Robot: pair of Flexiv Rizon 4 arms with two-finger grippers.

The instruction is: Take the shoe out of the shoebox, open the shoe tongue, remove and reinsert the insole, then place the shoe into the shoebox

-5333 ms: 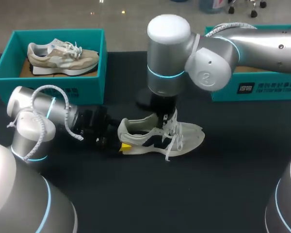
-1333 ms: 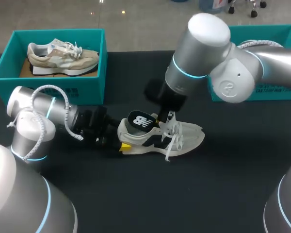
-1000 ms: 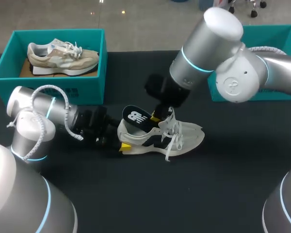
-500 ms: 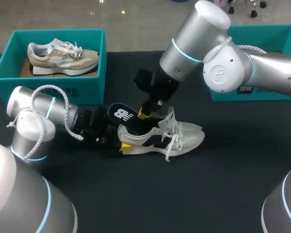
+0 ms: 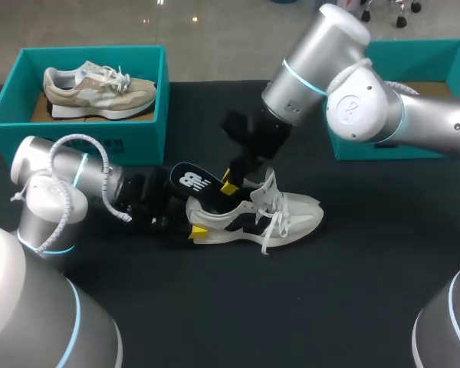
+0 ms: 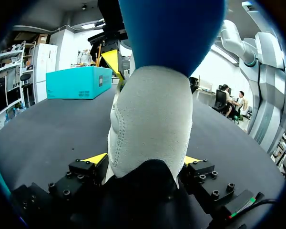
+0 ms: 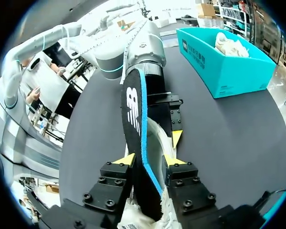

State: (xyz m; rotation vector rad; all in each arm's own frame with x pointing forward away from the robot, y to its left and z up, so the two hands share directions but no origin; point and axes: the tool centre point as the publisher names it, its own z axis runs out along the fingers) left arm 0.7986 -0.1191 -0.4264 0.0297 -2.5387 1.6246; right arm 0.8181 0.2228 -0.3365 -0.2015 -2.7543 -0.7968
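Left gripper [image 6: 144, 159] clamps the shoe [image 5: 291, 215] at its heel on the counter [image 5: 330, 307]. Right gripper [image 7: 148, 161] grasps the insole [image 7: 133, 114], sticking partly out.

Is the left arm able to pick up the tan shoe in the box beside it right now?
Probably not yet. The left arm has its jaws shut on the heel of the white shoe, so it is busy. The tan shoe itself lies uncovered in the open teal box nearby.

A black table [image 5: 353, 307] — its top dull and even — spans the view.
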